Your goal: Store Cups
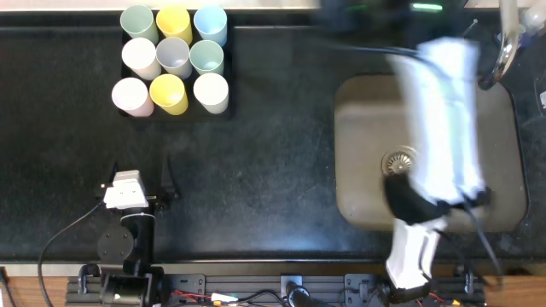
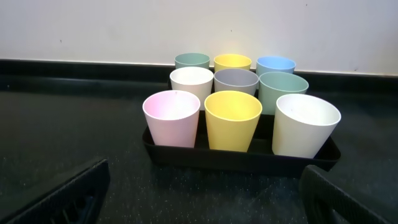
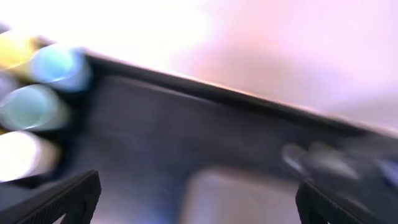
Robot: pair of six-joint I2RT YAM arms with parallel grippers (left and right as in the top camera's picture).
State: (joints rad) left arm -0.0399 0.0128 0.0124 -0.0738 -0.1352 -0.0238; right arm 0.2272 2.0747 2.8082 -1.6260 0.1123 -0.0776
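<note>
Several pastel cups [image 1: 173,58] stand upright in three rows in a black tray [image 2: 242,160] at the counter's back left. A pink cup [image 2: 171,118], a yellow cup [image 2: 233,121] and a white cup [image 2: 305,124] form the front row. My left gripper [image 2: 205,175] hovers low over the counter in front of the tray, open, with nothing between its fingers. It sits near the front left of the counter [image 1: 142,173]. The right arm [image 1: 444,119] is a blur above the sink. My right gripper [image 3: 198,190] is open and holds nothing, with blurred cups [image 3: 31,106] off to its side.
A steel sink [image 1: 367,170] is set into the black counter at the right, with a faucet [image 1: 509,43] at its back right corner. A wide stretch of bare counter [image 1: 273,145] lies between tray and sink. A pale wall runs behind.
</note>
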